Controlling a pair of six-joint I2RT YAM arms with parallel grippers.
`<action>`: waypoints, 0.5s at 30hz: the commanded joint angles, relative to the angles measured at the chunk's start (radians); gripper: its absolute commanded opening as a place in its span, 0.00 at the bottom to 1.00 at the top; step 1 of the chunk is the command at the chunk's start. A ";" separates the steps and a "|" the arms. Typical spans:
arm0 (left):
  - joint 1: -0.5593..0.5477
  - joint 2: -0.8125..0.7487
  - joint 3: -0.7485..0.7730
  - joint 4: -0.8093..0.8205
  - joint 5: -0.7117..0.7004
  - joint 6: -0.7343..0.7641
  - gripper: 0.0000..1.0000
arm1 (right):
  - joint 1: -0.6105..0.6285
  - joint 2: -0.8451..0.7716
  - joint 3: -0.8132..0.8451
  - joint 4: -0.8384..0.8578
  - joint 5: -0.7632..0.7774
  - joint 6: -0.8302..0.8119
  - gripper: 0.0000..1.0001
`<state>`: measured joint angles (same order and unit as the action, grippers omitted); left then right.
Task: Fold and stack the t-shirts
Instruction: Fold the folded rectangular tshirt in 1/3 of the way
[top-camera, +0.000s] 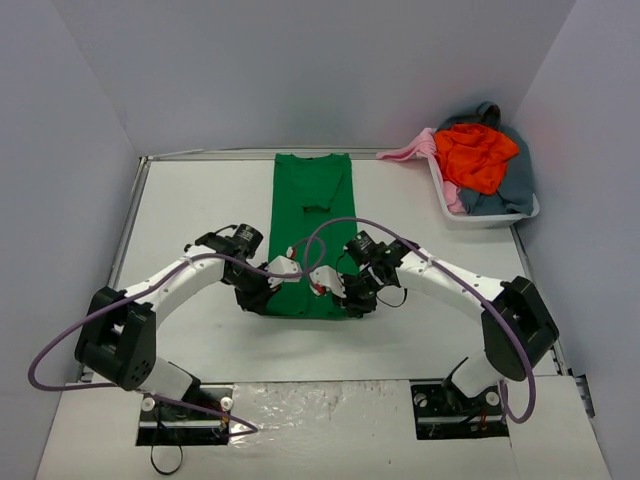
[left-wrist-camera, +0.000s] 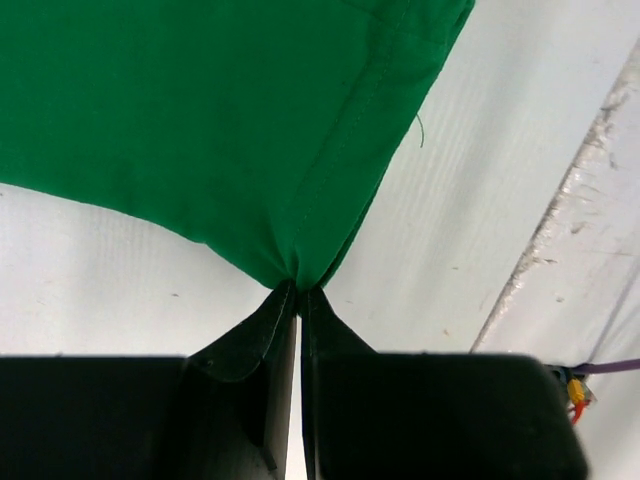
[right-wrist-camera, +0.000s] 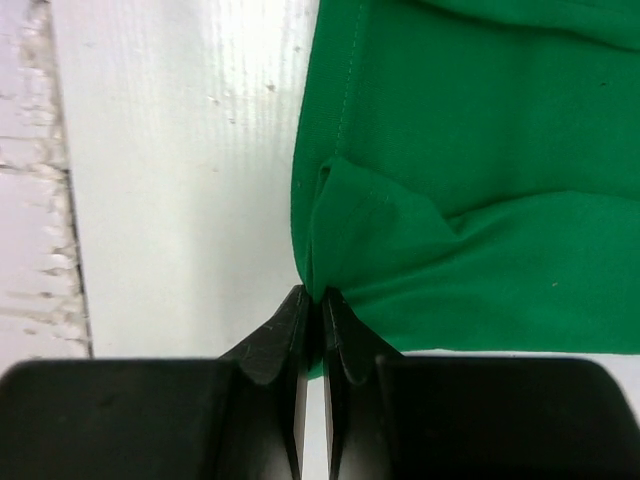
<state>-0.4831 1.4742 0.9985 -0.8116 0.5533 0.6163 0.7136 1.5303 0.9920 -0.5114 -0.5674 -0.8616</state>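
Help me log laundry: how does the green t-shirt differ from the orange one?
The green t-shirt lies flat on the table; the orange t-shirt sits crumpled in the tub. Left pincer and right pincer grip the green one's near corners; neither holds the orange. Both are plain-coloured.

White arms (top-camera: 172, 281), black joints (top-camera: 118, 345), purple cables (top-camera: 32, 370)

— Can you read anything from where you stand? A label, a brand, a number?
— No. Nothing legible in any of the 3 views.
— Not even on the green t-shirt (top-camera: 303, 182)?
— Up close its cloth shows only a stitched seam, no print or tag that I can read.
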 joint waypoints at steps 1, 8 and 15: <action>-0.015 -0.069 0.037 -0.115 0.045 0.083 0.02 | -0.017 -0.041 0.048 -0.137 -0.068 0.032 0.00; -0.066 -0.101 0.064 -0.210 0.083 0.129 0.02 | -0.017 -0.052 0.066 -0.216 -0.118 0.010 0.00; -0.103 -0.133 0.089 -0.311 0.169 0.233 0.02 | -0.017 -0.059 0.088 -0.282 -0.153 -0.013 0.00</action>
<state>-0.5617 1.4059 1.0348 -1.0225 0.6331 0.7124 0.7128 1.4883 1.0424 -0.6880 -0.6983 -0.9035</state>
